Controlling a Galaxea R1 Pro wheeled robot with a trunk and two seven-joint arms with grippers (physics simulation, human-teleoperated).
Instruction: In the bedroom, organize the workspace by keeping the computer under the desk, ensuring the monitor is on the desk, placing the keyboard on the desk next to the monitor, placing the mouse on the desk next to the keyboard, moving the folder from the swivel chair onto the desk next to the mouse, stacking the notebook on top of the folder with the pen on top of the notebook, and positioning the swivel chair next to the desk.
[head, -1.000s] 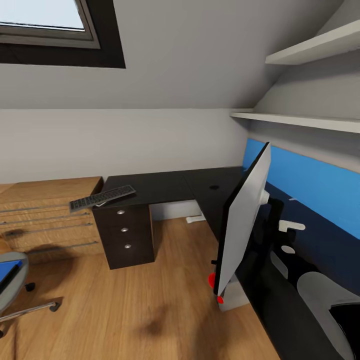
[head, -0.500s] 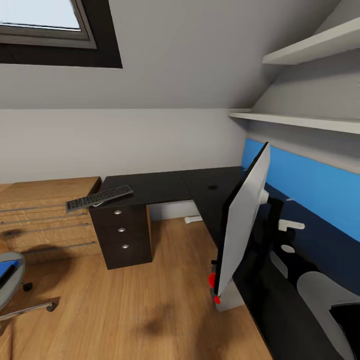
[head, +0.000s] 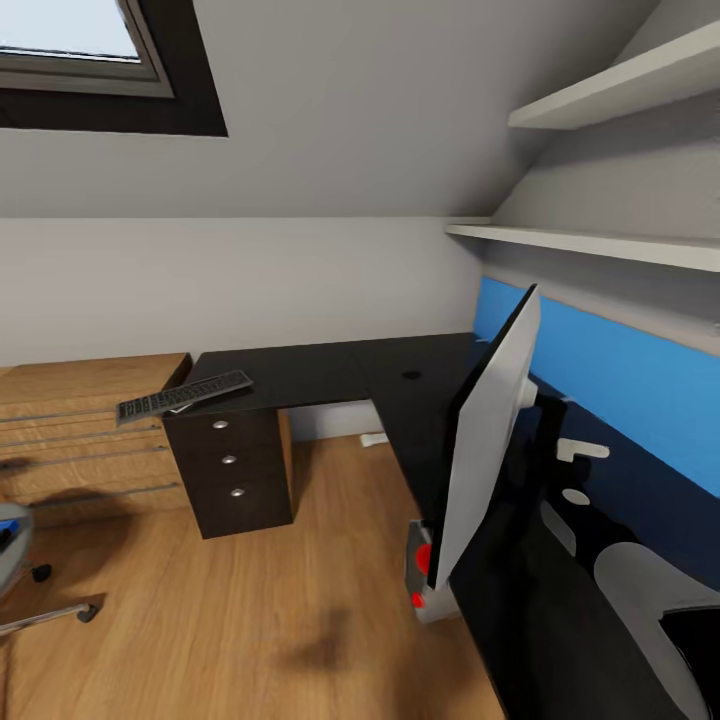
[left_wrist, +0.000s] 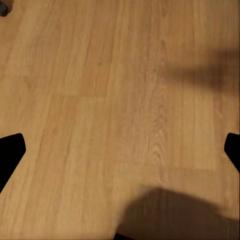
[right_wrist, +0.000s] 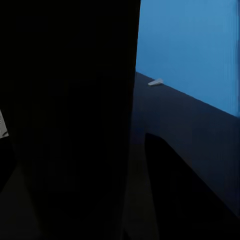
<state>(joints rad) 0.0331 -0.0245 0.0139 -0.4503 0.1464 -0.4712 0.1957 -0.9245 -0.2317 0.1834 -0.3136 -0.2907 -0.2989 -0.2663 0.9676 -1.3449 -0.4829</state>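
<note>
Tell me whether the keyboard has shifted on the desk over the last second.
No. The keyboard still overhangs the same end of the desk, above the drawers. The whole view slid sideways, so it was the camera that moved.

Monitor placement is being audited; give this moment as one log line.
monitor: tilted over desk | keyboard: overhanging desk end | left gripper: open over floor

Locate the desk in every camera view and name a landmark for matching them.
Head view: the desk runs from the centre to the lower right, under the monitor.
Right wrist view: its black top slopes across the lower right, below the blue back panel.
Left wrist view: wooden floor with shadows.
Shared landmark: the blue back panel, at the head view's right.
</note>
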